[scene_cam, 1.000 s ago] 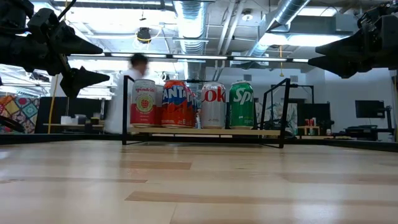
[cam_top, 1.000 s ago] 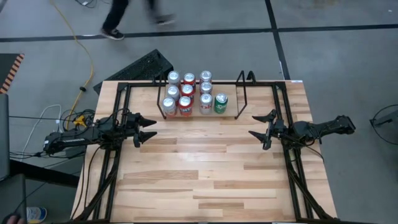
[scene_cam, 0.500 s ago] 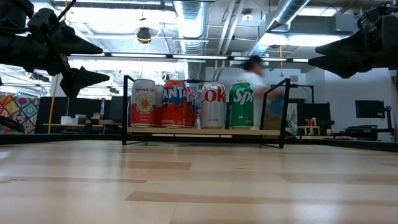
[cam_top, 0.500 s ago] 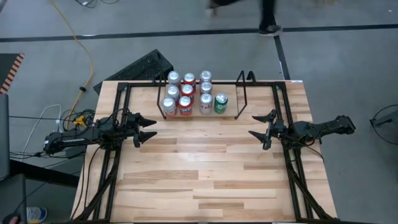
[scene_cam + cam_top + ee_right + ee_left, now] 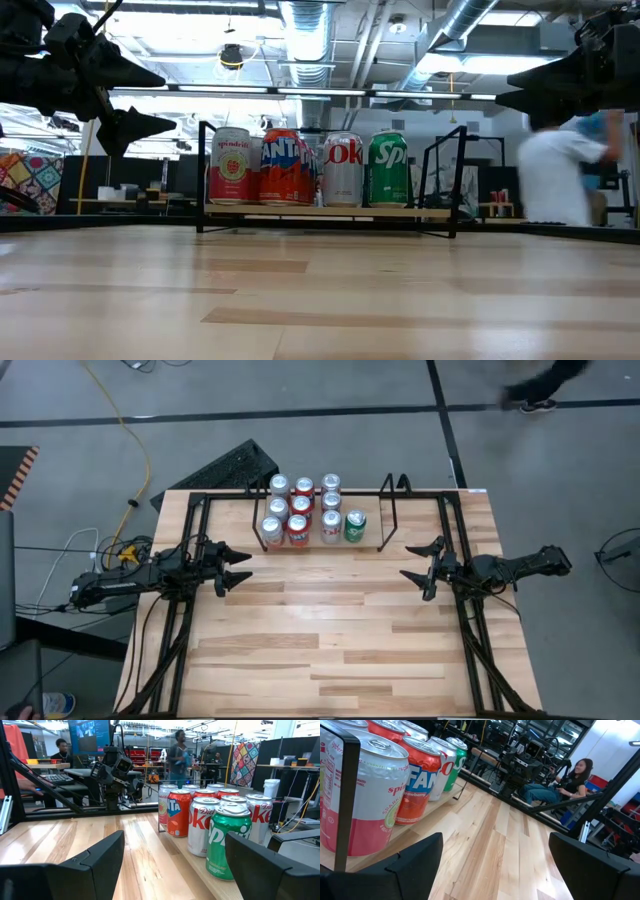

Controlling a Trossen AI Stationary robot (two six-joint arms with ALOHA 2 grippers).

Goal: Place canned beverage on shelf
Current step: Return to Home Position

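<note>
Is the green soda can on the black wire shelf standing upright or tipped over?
Upright. The green soda can stands on its base on the black wire shelf's wood floor, its round top facing up in the high view.

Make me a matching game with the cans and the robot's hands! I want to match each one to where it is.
Things:
1. green can
2. orange Fanta can
3. left gripper
4. right gripper

Places:
A. open, over the table's left side
B. shelf's front row, at the right end
C. open, over the table's right side
D. shelf's front row, second from the left

Pairs: 1-B, 2-D, 3-A, 4-C
</note>
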